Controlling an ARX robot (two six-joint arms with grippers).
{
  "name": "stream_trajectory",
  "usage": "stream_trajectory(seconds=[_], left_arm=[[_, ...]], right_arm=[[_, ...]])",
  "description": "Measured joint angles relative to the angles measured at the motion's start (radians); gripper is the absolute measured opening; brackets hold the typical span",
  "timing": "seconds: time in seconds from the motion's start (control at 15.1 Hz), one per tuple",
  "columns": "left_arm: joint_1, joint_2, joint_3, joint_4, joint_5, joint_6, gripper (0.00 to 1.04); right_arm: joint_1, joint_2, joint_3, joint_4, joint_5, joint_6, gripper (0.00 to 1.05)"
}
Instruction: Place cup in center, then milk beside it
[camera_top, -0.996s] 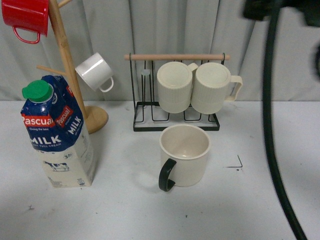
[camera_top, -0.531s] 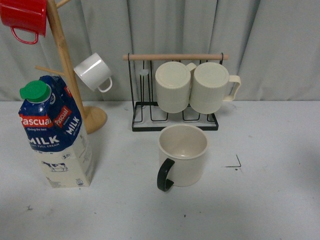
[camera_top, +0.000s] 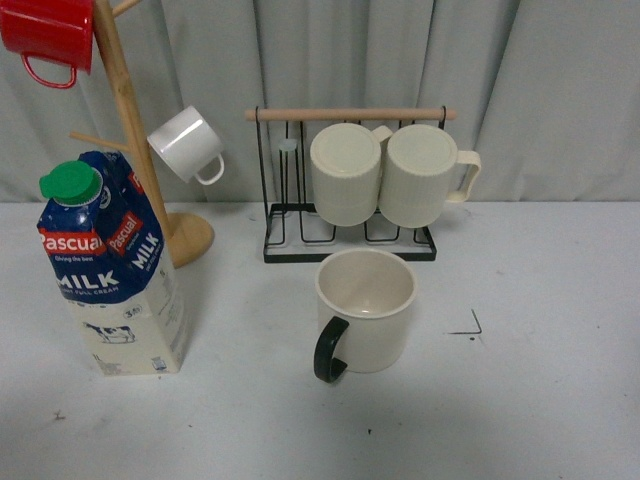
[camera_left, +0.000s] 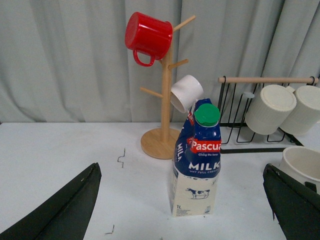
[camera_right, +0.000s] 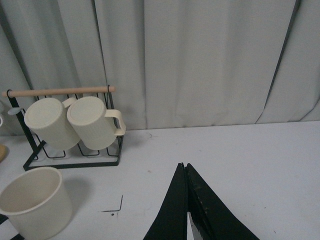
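Observation:
The cup (camera_top: 365, 312), a wide cream mug with a black loop handle, stands upright on the white table in front of the wire rack. The milk (camera_top: 112, 270), a blue and cream carton with a green cap, stands upright at the left, well apart from the cup. Neither arm shows in the front view. In the left wrist view my left gripper (camera_left: 181, 166) is open, its dark fingers (camera_left: 65, 210) spread wide, with the milk (camera_left: 196, 165) ahead between them and untouched. My right gripper (camera_right: 183, 166) is shut on nothing, off to the right of the cup (camera_right: 32, 200).
A wooden mug tree (camera_top: 135, 130) with a red mug (camera_top: 50, 35) and a small white mug (camera_top: 187, 145) stands behind the milk. A black wire rack (camera_top: 350, 245) holds two ribbed cream mugs (camera_top: 385, 175). A black corner mark (camera_top: 470, 326) lies right of the cup. A grey curtain hangs behind.
The dark arm and cable at the right edge of the front view one second ago have left that view. Cup and milk have not moved.

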Motion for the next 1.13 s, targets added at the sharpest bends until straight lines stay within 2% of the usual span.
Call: stream_trajectory(seconds=[0.2,0.33,0.73,1.13], left_arm=[[0.0,0.0,0.0,0.0,0.0,0.0,0.98],[0.0,0.0,0.0,0.0,0.0,0.0,0.98],[0.0,0.0,0.0,0.0,0.0,0.0,0.98],[0.0,0.0,0.0,0.0,0.0,0.0,0.98]], right_arm=[[0.005,-0.114,-0.037,-0.08,-0.001,0.0,0.02],[0.005,-0.153,-0.078,-0.063,-0.001,0.0,0.02],[0.005,-0.378,-0.081,-0.282,-0.001,0.0,0.02],[0.005,-0.531,-0.081,-0.434,-0.001,0.0,0.02]])
